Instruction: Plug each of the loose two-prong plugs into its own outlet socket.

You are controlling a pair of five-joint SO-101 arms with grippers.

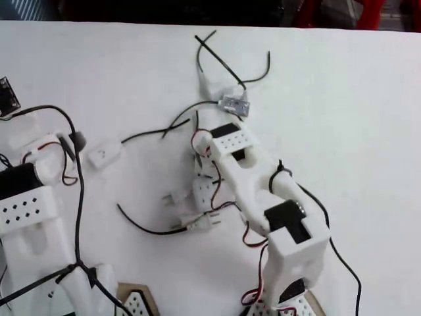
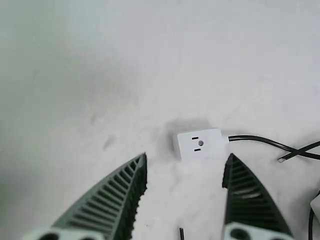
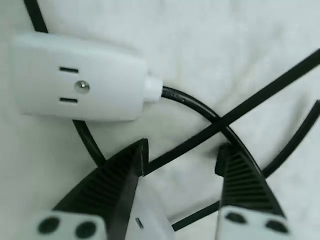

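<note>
A white outlet socket with a black cable lies on the table just ahead of my left gripper, which is open with nothing between its fingers. From above, this socket sits right of the left gripper. My right gripper is open over crossing black cables, with a second white socket just beyond its fingertips. A white piece lies against one finger. Two loose two-prong plugs rest beside the right arm.
Another white socket lies at the far middle, with black cables looping around it. A plug cable curves across the near middle. The white table is bare on the right.
</note>
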